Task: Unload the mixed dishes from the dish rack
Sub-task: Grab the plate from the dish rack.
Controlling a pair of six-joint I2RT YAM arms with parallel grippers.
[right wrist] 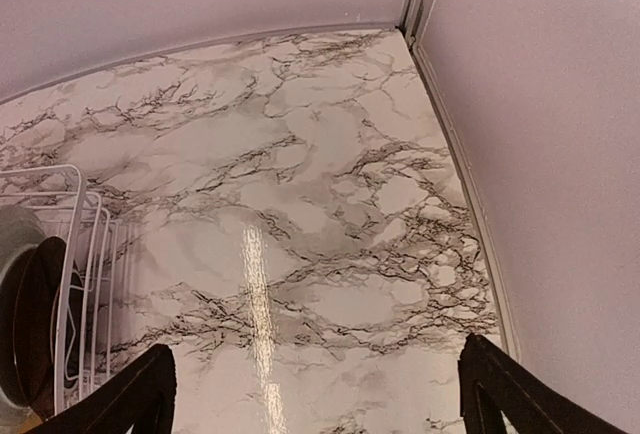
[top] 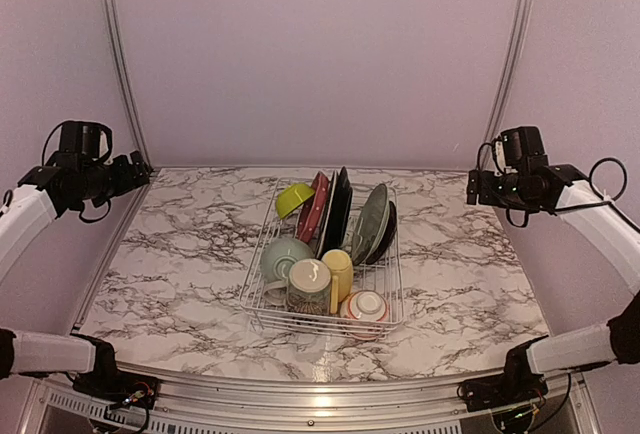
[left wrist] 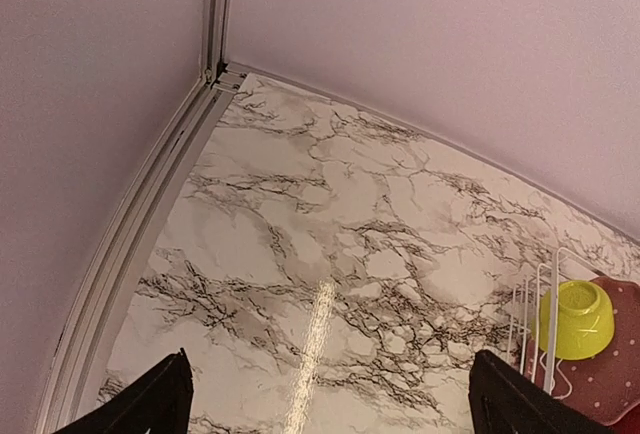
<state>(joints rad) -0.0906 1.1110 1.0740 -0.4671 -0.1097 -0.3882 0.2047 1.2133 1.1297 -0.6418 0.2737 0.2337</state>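
At the centre of a marble-patterned table (top: 170, 274) sits a white wire dish rack (top: 260, 304), its long axis running near to far. Standing on edge in its far half are a red plate (top: 314, 206), a black plate (top: 337, 209), a grey-green plate (top: 370, 222) and a dark plate (top: 386, 232). A lime bowl (top: 293, 198) is tipped on its side at the far left corner. The near half holds a pale-green bowl (top: 283, 254), a cream patterned mug (top: 309, 284), a yellow mug (top: 338, 272) and a red-patterned bowl (top: 366, 306).

The left claw (top: 140, 169) hangs raised over the table's far left edge and the right claw (top: 472, 189) over its far right edge. Both are spread wide and hold nothing. The rack lies inward and nearer from each, well apart from both and about equally far.

The lime bowl looks the likeliest reach for the left arm, the dark plate for the right.

Each wrist camera catches only one far corner of the rack, cut off at the frame's margin. From above, the plates overlap, so their exact count is uncertain, and the mugs hide their lower edges.
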